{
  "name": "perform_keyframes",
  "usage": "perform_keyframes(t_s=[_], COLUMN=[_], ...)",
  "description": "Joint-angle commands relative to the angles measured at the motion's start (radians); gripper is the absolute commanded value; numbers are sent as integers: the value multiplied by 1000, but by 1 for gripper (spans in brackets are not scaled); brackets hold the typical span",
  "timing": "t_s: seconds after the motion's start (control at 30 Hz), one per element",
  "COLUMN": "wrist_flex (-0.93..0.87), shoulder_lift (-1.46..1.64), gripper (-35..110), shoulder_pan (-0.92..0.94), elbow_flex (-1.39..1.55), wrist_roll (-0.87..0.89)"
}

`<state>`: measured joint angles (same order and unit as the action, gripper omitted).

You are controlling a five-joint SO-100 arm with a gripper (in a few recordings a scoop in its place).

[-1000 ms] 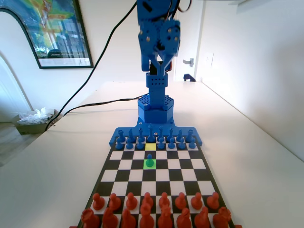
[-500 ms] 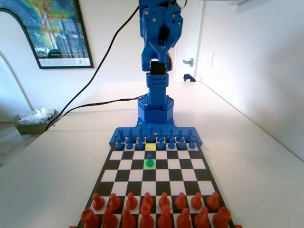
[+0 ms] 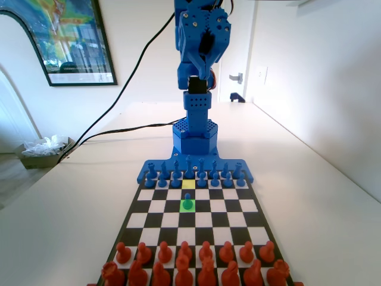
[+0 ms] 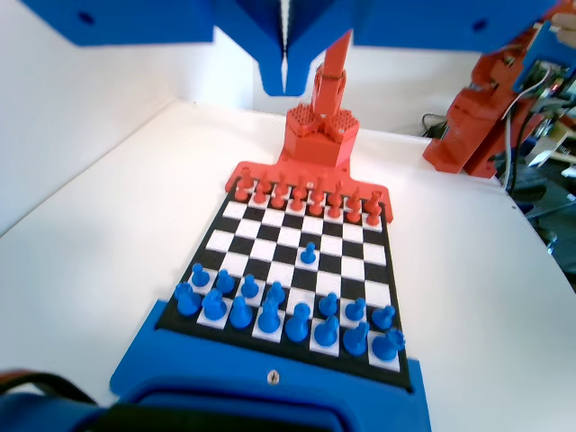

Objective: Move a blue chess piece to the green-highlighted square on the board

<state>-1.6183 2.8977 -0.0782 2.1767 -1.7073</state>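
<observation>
A small blue pawn (image 3: 187, 203) stands upright on the green-highlighted square (image 3: 187, 207) of the chequered board (image 3: 136, 218), two rows out from the blue pieces. The wrist view has the same pawn (image 4: 308, 254) standing alone in the middle of the board (image 4: 384, 267). My gripper (image 3: 199, 70) is raised high above the arm's base, far from the board. In the wrist view my gripper (image 4: 286, 79) hangs from the top edge with its jaws together and nothing between them.
A pale yellow square (image 3: 188, 184) lies bare in the blue pawn row. Blue pieces (image 3: 193, 173) line the far end by the arm's base, red pieces (image 3: 193, 262) the near end. White table surrounds the board; a black cable (image 3: 113, 128) runs at the back left.
The arm has lifted and folded further back above its base; the gripper's jaws have stayed closed. The pawn stays on the green square.
</observation>
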Motion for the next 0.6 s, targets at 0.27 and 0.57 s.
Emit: perform_keyframes(t_s=[0.27, 0.57], wrist_flex=[31, 40], shoulder_lift=[86, 121], gripper=[2, 2], shoulder_pan=[3, 52], elbow_flex=[3, 5], wrist_roll=[-23, -29])
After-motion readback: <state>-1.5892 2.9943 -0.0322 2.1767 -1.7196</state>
